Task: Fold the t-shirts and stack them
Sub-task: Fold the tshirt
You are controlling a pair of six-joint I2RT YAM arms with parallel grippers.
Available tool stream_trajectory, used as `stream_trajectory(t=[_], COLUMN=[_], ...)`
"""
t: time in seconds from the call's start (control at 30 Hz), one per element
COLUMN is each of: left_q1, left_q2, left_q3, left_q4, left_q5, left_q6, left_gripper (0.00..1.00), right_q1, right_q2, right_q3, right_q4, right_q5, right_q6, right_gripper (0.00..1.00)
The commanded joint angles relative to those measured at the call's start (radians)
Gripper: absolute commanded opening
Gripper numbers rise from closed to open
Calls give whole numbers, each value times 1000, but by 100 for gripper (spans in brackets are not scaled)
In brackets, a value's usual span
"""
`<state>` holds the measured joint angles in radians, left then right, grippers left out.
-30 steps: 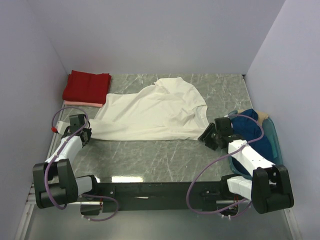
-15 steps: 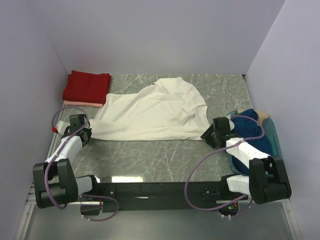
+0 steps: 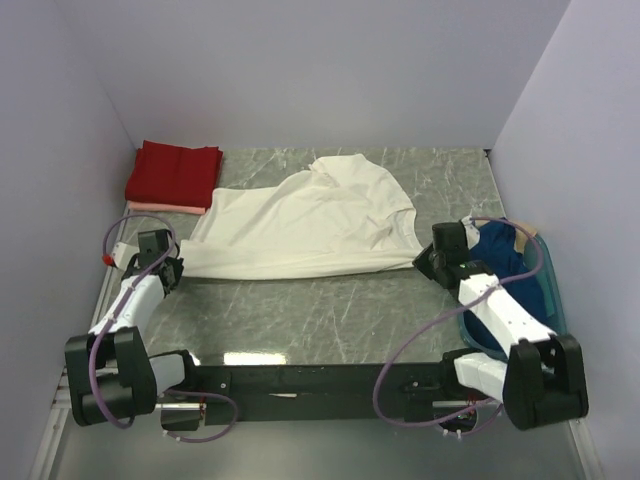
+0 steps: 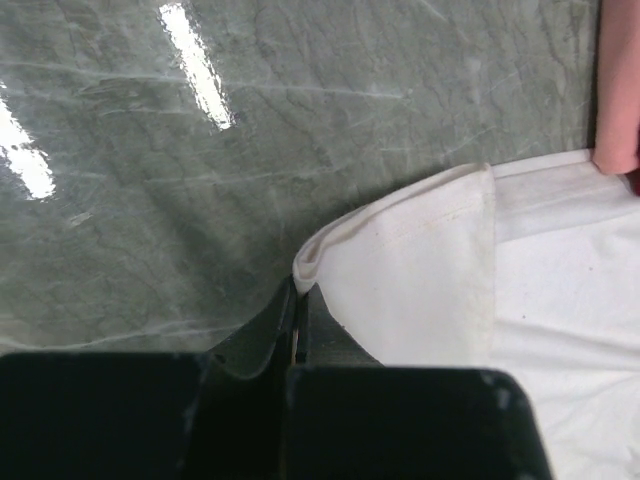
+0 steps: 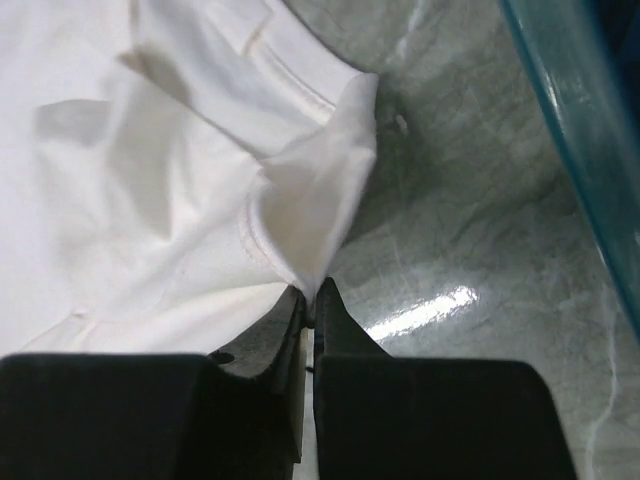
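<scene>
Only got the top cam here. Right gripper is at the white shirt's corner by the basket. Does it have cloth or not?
Observer: Yes. In the right wrist view the right gripper is shut on a pinched fold of the cream-white shirt, and cloth peaks up out of the jaws.
Operator: Left side?
Observer: The left gripper is shut on the shirt's hem, and the edge curls over just ahead of the fingertips.
Operator: Is the right pinch touching the basket?
Observer: No. The teal basket wall stands off to one side, with bare table between it and the pinch.
</scene>
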<state>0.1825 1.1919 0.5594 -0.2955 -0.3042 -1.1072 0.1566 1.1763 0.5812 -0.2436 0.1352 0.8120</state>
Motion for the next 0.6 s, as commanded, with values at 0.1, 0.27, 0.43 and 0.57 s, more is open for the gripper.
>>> stream_trajectory(t=[0.1, 0.27, 0.43, 0.57], left_q1=[3, 5, 5, 3], left_q2=[-127, -213, -325, -391], left_q3=[17, -10, -56, -88], left_q4=[-97, -175, -231, -264], left_q5=[-38, -42, -32, -9], left_q6=[30, 21, 1, -19], left_gripper=[1, 1, 1, 1], right_q1=[-15, -17, -19, -19], right_q2=[-223, -397, -518, -604], right_q3=[31, 9, 3, -9], right_q4=[-190, -298, -388, -453], right_q5=[-18, -65, -94, -118], right_q6=[-43, -31, -13, -7], right_gripper=[0, 0, 0, 0])
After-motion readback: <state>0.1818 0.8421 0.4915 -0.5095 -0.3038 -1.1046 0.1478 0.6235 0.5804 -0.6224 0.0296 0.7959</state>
